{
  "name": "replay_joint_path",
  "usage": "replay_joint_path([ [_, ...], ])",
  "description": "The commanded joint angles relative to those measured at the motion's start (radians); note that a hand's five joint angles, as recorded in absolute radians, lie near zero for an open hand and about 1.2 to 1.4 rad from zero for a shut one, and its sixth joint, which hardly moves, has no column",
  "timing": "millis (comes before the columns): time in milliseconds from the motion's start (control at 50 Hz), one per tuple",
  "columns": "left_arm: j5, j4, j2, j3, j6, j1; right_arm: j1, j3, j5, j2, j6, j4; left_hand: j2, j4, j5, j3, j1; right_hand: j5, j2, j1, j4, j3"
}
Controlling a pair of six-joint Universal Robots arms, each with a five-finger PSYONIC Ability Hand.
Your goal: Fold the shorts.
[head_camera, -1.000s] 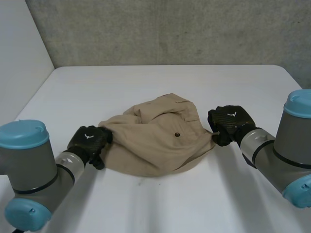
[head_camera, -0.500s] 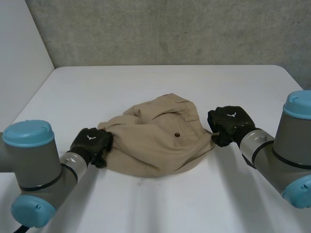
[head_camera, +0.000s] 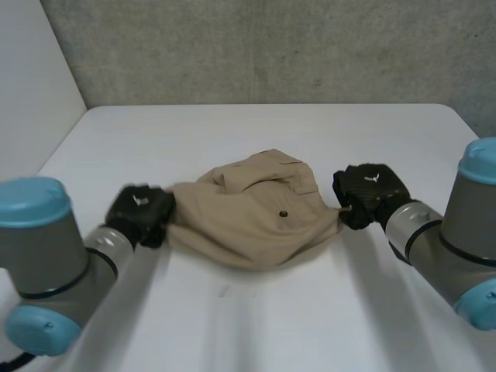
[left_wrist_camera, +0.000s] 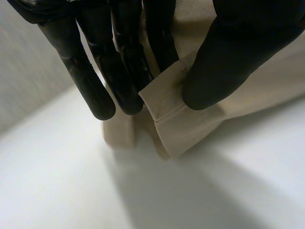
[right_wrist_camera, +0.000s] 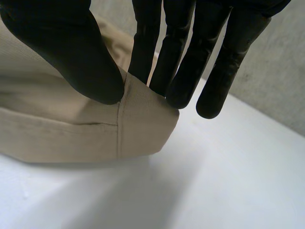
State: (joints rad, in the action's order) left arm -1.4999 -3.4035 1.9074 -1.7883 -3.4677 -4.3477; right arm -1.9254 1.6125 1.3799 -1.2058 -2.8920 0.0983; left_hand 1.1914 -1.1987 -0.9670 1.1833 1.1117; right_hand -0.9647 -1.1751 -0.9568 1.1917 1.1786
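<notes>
Shorts (head_camera: pixel 248 225) | left hand (head_camera: pixel 139 211) fingers (left_wrist_camera: pixel 95 86) pinch one end | right hand (head_camera: pixel 370 192) fingers (right_wrist_camera: pixel 181 71), other end

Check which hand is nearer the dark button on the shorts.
Right. The right hand pinches the edge of the shorts on the side where the button sits. The left hand pinches the opposite edge, most of the cloth away.

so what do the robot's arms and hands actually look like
The left arm and right arm are thick grey tubes with rounded light-blue caps and silvery wrists. The left hand and right hand are black with a woven sheen and a small white mark on the back. Their fingers are long, smooth and round-tipped.
</notes>
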Motion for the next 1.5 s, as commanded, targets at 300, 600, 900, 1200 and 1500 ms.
replay_joint_path([
  [300, -0.039, 0.096, -0.751, 0.262, 0.111, -0.003, 0.006, -0.261, 0.011, -0.569, 0.069, -0.183, 0.205, -0.198, -0.255, 0.213, 0.285, -0.257, -0.221, -0.439, 0.205, 0.218],
  [600, -0.072, 0.259, -0.737, 0.419, 0.173, 0.011, 0.028, -0.425, 0.002, -0.588, 0.076, -0.391, 0.205, -0.198, -0.255, 0.213, 0.285, -0.257, -0.221, -0.439, 0.205, 0.218],
  [900, -0.072, 0.172, -0.139, 0.398, 0.147, -0.003, -0.021, -0.361, 0.013, -0.109, 0.154, -0.364, 0.205, -0.198, -0.255, 0.213, 0.285, -0.257, -0.221, -0.439, 0.205, 0.218],
  [1200, -0.098, -0.097, 0.386, 0.894, 0.078, 0.016, -0.037, -0.477, 0.208, 0.212, 0.180, 0.298, 0.205, -0.198, -0.255, 0.213, 0.285, -0.257, -0.221, -0.439, 0.205, 0.218],
  [1500, -0.088, -0.287, 0.559, 0.974, -0.048, 0.019, -0.053, -0.530, 0.145, 0.361, 0.292, 0.299, -1.017, 1.024, 0.967, -1.009, -0.937, 0.965, 1.001, 0.782, -1.017, -1.004],
])
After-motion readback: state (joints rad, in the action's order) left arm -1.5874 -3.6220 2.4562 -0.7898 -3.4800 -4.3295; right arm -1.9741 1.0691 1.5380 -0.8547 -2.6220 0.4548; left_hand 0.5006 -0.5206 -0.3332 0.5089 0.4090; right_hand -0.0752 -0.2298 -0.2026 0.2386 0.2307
